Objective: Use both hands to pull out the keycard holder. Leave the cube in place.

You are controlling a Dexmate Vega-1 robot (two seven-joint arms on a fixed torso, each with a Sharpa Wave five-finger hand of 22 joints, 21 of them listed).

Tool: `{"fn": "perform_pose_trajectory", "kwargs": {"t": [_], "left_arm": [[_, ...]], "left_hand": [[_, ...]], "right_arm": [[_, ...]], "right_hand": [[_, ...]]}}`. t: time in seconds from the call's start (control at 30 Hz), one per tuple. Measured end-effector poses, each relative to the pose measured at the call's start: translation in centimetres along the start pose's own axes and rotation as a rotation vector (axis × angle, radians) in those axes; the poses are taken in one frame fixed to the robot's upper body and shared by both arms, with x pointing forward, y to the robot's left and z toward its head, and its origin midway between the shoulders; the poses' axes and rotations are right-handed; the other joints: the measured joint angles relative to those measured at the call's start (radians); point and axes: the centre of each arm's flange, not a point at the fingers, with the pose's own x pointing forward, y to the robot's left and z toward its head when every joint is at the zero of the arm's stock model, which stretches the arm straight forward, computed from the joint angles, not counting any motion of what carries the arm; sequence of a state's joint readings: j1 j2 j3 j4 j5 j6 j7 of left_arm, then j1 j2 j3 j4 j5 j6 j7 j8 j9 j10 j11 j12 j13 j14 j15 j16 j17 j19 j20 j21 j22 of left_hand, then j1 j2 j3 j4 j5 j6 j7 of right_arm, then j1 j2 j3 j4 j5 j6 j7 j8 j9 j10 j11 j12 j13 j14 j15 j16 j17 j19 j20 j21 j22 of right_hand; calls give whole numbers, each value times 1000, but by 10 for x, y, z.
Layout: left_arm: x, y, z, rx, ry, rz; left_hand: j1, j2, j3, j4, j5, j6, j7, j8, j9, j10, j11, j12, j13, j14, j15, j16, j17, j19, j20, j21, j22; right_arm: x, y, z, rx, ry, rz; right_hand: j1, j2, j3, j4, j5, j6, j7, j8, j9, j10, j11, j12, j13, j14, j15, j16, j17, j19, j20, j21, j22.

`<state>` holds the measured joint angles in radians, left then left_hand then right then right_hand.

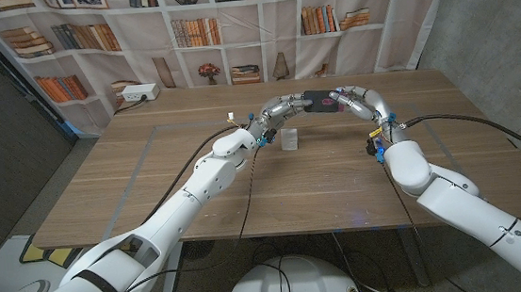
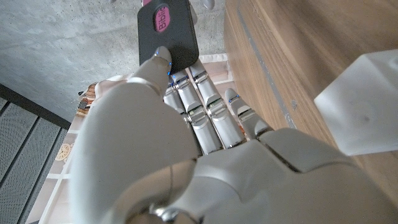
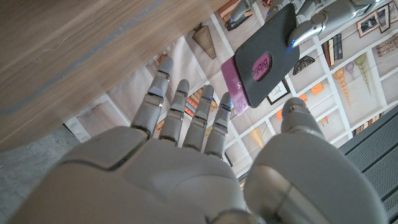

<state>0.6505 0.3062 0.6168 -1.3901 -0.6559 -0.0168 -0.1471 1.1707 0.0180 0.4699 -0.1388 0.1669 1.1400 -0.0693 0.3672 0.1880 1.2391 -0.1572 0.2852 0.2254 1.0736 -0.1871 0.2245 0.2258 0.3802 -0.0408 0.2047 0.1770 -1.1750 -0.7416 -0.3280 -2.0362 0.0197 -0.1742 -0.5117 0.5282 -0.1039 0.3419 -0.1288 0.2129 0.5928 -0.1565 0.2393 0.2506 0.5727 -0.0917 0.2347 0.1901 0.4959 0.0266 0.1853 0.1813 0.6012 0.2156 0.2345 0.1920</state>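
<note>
— Wooden table [image 1: 179,186] under both arms; where's the card holder?
— At twelve o'clock, raised: black card holder [image 1: 320,102], my left hand [image 1: 281,111] pinching it, right hand [image 1: 356,100] open at its other end. Clear cube [image 1: 289,140] sits at its seven to eight.

Keycard holder [image 3: 264,62] pink oval window: "Biblio" (possibly cut off), rest unreadable

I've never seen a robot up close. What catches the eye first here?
Both white arms arch over the wooden table and meet in the air above its far middle, where the left hand holds a black keycard holder with a pink card, the right hand open beside it. Below the holder and to the left, a small translucent cube stands on the table, untouched.
</note>
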Motion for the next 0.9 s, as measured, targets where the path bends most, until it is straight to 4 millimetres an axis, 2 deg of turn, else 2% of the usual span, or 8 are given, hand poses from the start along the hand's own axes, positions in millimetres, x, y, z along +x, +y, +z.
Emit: {"fn": "perform_pose_trajectory", "kwargs": {"t": [0.13,0.33,0.5,0.77,0.9], "left_arm": [[0,-1,-1,1,2,-2],[1,-3,-2,2,6,-6],[3,-5,-1,4,7,-11],[5,-6,0,9,11,-17],[6,-7,0,11,12,-21]], "left_hand": [[-4,-4,4,4,0,0,0,0,1,0,0,1,17,0,0,-8,0,-4,-4,0,0],[-4,-4,6,6,0,0,0,-1,1,0,0,4,17,0,0,-8,0,-4,-4,0,0],[-3,-3,6,6,0,0,0,-2,1,0,0,4,17,0,0,-8,0,-4,-4,0,0],[-3,-3,6,6,-1,0,0,-4,1,0,0,4,17,0,0,-8,5,-4,-4,0,0],[-3,-3,6,6,-1,0,0,-4,1,0,0,4,17,0,0,-8,5,-4,-4,0,0]], "right_arm": [[-3,-2,-2,-21,7,-34],[-8,-3,-5,-50,22,-66],[-13,-4,-9,-73,34,-101],[-19,-4,-13,-91,44,-134],[-21,-4,-14,-98,47,-142]], "right_hand": [[7,-2,-7,-7,-12,45,-20,15,-4,22,-15,9,0,15,-21,0,0,15,4,0,-1],[20,-5,-9,-9,-19,114,-47,34,-5,38,-20,13,0,16,-33,0,0,20,-1,0,-1],[43,1,-16,-15,-19,207,-60,67,-3,59,-41,13,0,23,-40,0,2,38,3,0,-6],[44,1,-26,-9,-19,244,-61,76,-3,64,-46,13,0,25,-42,0,3,45,-1,0,-6],[48,-3,-32,-15,-19,254,-62,76,-5,64,-46,13,0,28,-45,0,3,45,-1,0,-6]]}}
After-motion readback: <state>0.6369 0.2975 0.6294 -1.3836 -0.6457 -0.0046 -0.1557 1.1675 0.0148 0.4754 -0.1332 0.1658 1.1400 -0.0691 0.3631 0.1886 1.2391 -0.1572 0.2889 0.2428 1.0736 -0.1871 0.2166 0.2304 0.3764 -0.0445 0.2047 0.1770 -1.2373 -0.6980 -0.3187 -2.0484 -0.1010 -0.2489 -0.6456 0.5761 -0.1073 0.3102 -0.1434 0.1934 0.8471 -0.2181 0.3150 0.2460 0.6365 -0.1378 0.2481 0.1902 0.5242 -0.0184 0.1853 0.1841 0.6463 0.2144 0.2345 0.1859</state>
